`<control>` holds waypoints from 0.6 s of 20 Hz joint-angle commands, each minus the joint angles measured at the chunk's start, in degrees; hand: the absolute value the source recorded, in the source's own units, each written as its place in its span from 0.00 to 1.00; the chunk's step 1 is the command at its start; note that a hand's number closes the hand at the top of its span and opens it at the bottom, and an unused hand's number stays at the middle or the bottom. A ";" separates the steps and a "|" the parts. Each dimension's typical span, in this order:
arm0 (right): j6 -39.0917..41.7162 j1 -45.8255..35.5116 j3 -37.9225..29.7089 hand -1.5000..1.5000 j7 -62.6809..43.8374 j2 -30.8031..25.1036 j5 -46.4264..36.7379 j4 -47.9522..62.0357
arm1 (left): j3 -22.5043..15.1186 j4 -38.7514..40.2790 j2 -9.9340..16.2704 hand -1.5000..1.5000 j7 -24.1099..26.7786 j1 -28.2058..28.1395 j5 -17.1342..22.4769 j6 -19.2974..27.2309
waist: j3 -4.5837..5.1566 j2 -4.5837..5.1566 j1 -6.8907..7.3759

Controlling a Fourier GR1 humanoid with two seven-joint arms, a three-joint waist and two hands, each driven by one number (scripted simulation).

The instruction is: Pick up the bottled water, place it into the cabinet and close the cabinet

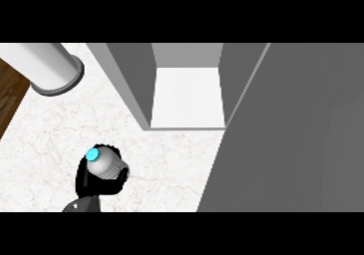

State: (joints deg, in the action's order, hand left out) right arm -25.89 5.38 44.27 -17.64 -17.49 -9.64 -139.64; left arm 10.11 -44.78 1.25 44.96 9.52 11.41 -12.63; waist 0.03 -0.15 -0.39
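The bottled water [105, 165] is a pale grey bottle with a cyan cap, seen from above at the lower left of the head view. My left hand [94, 185] is curled round its lower part and holds it over the white marble counter [162, 164]. The cabinet [130, 84] stands at the back centre, with its white inner floor [187, 97] exposed. Its grey door [295, 139] is swung open and fills the right side. The bottle is in front of and to the left of the cabinet opening. My right hand does not show.
A large white cylinder [48, 64] lies at the back left, close to the cabinet's left wall. The counter's left edge runs diagonally beside brown wood [4, 99]. The open door hides everything at the right.
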 commanded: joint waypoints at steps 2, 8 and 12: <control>1.14 1.37 -1.72 0.00 -0.73 -1.85 -2.67 -5.96 | -1.83 -5.49 -0.25 1.00 -5.09 -1.21 0.72 -0.18 | -0.04 0.01 0.23; -0.69 0.32 1.07 0.00 -3.57 -1.11 -5.02 -6.17 | -12.54 -22.23 -1.22 1.00 -15.10 -7.65 7.87 4.80 | -0.05 -0.30 0.54; -0.10 1.76 -1.63 0.00 -3.01 -3.52 -2.59 -8.94 | -13.43 -28.04 -1.24 1.00 -19.62 -9.72 8.76 6.49 | -0.06 -0.15 0.44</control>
State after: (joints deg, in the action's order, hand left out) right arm -27.12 5.66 44.46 -17.01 -18.30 -9.56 -139.63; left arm 0.06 -64.74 0.17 30.02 3.87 17.92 -8.20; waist -0.01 -0.28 -0.14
